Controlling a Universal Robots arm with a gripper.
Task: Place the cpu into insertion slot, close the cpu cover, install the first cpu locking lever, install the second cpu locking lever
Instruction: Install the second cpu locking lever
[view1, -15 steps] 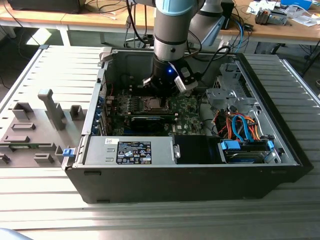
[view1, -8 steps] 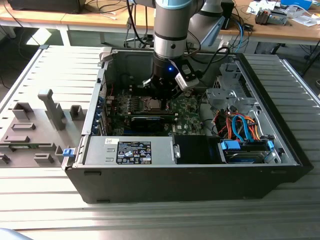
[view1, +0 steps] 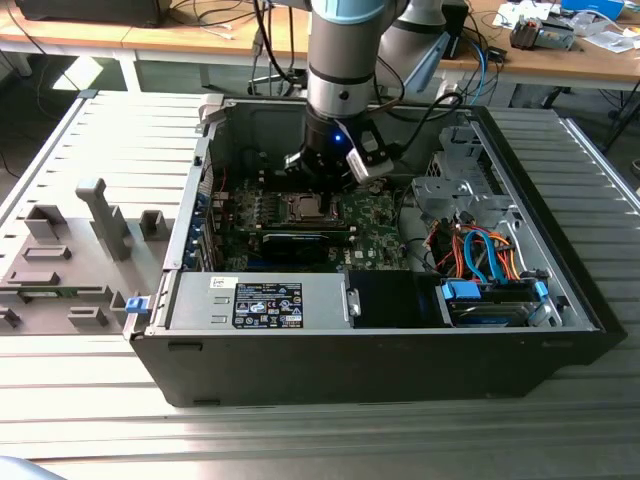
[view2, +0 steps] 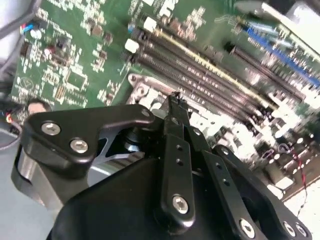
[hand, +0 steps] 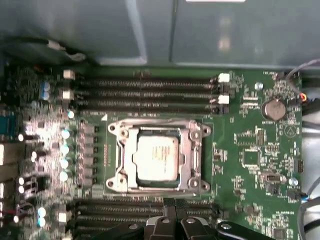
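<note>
The cpu (hand: 156, 159), a flat square chip with a dull silver top, lies in the insertion slot (hand: 111, 184) on the green circuit board. The cpu cover (hand: 192, 150), a silvery frame, lies flat around it with the chip showing through its window. I cannot make out how the locking levers stand. My gripper (hand: 170, 223) hangs beside one edge of the socket, shut, with nothing between its fingers. In the second wrist view the gripper (view2: 175, 98) tips hover just above the socket's metal frame (view2: 142, 91). The exterior view shows the arm's wrist (view1: 338, 100) reaching down into the open case above the cpu (view1: 305, 208).
Long black memory slots (hand: 145, 92) run along both sides of the socket. A black expansion card (view1: 300, 243) lies just in front of the socket. Case walls (view1: 190, 215), a drive cage (view1: 455, 195) and coloured cables (view1: 480, 250) hem in the board. Grey fixtures (view1: 100, 215) stand on the table at the exterior view's left.
</note>
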